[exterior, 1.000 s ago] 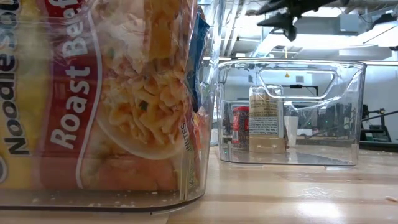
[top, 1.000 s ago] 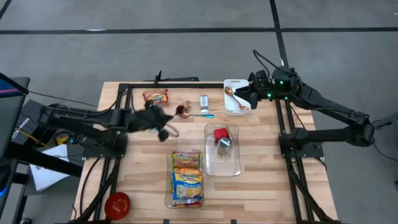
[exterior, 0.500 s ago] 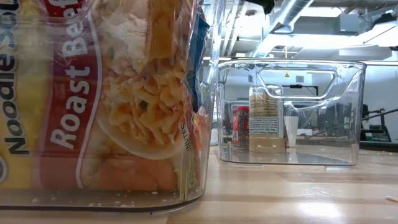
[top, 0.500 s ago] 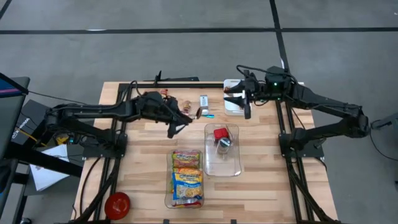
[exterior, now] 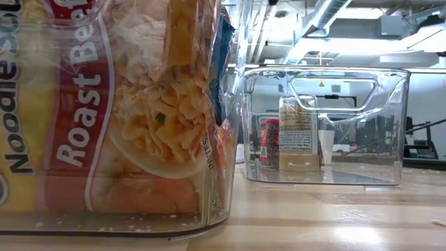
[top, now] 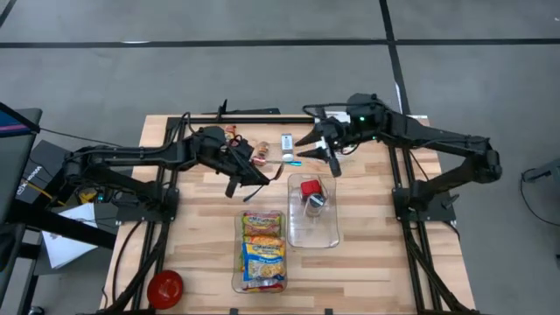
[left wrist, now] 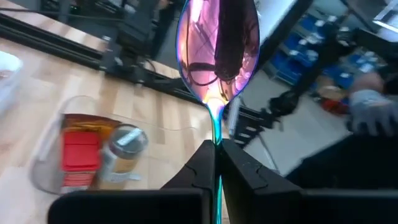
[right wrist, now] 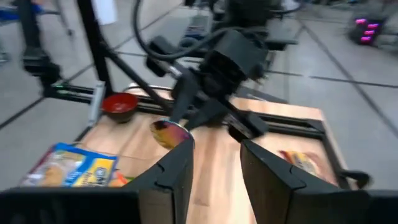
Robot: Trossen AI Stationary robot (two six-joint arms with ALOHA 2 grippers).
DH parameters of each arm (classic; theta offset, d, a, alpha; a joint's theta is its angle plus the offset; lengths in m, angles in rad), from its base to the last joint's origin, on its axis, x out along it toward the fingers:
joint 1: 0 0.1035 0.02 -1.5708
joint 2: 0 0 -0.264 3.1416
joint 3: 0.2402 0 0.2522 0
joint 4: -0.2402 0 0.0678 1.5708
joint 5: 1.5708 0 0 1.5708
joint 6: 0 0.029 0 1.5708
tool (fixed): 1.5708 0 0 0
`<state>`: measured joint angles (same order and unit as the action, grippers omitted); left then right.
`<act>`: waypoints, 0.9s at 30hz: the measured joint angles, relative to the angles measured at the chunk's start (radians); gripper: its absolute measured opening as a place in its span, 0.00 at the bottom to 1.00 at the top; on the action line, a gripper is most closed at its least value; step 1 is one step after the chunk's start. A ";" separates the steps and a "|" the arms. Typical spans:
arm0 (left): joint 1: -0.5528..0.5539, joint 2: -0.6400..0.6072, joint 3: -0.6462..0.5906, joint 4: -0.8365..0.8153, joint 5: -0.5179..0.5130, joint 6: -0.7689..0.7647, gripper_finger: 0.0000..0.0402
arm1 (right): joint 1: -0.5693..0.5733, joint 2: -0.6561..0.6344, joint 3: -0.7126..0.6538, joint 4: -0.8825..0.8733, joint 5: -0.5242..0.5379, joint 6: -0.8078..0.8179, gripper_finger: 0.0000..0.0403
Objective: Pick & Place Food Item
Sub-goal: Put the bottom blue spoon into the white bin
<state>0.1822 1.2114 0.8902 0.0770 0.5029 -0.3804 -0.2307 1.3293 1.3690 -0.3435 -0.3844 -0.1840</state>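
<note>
My left gripper [top: 248,168] is over the table's middle, toward the far side, shut on a shiny iridescent spoon [left wrist: 217,43]. The spoon also shows in the high view [top: 261,154] and in the right wrist view [right wrist: 171,132]. My right gripper [top: 317,147] is open and empty just right of the spoon, its fingers [right wrist: 177,171] pointing toward my left gripper. A clear bin [top: 325,234] nearby holds a red-lidded jar [top: 309,188] and a silver-lidded jar [top: 315,203]. My left gripper pinches the spoon's thin handle [left wrist: 216,146] between its two fingers, just below the bowl. The fingers lie across the handle. The spoon's bowl [left wrist: 217,43] stands out beyond the fingertips, lifted clear of the table.
A second clear bin [top: 236,282] with noodle packs [top: 262,249] stands near the front and fills the left of the low view [exterior: 111,118]. A red bowl [top: 164,287] sits at the front left. A small white item [top: 287,141] lies at the far side.
My left gripper has gone toward the table's right and near side, and it now has the spoon raised off the table. My right gripper has gone from over the white tray toward the table's left, ending close to the spoon.
</note>
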 joint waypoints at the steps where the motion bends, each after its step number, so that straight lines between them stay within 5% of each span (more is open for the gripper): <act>1: 0.000 0.000 0.000 0.003 0.027 -0.002 0.01 | 0.003 0.014 0.019 -0.012 -0.020 -0.001 0.31; 10: 0.011 0.000 0.000 0.039 0.287 -0.096 0.01 | 0.031 0.142 0.220 -0.117 -0.174 -0.027 0.37; 19: 0.045 0.000 -0.001 0.066 0.344 -0.115 0.01 | 0.084 0.255 0.350 -0.181 -0.197 -0.059 0.50; 27: 0.072 0.000 -0.001 0.067 0.387 -0.125 0.01 | 0.099 0.297 0.360 -0.196 -0.221 -0.063 0.50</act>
<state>0.2540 1.2114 0.8890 0.1444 0.8895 -0.5056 -0.1319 1.6260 1.7290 -0.5394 -0.6059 -0.2469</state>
